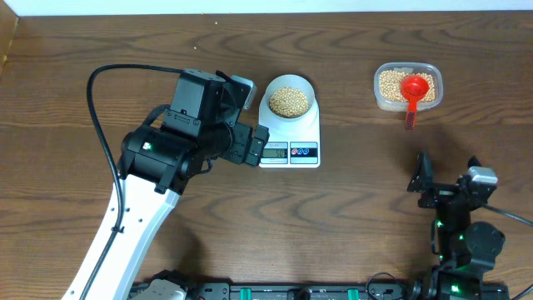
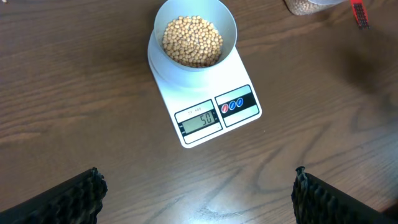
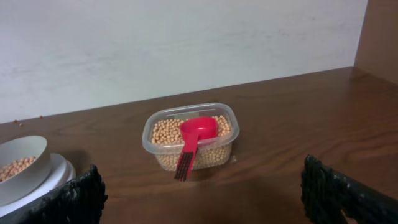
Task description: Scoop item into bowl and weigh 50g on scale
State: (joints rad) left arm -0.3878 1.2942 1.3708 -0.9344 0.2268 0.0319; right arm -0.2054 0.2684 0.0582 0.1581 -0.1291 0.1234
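beside the scale, hovering with left fingers spread, right fingers spread too; could bump bowl, upsetting reading.

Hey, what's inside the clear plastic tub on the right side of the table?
The tub holds tan beans and a red scoop lying on them, its handle over the front rim. The tub's floor and any beans under the scoop are covered.

Bowl of beans on scale, seemingly 50.
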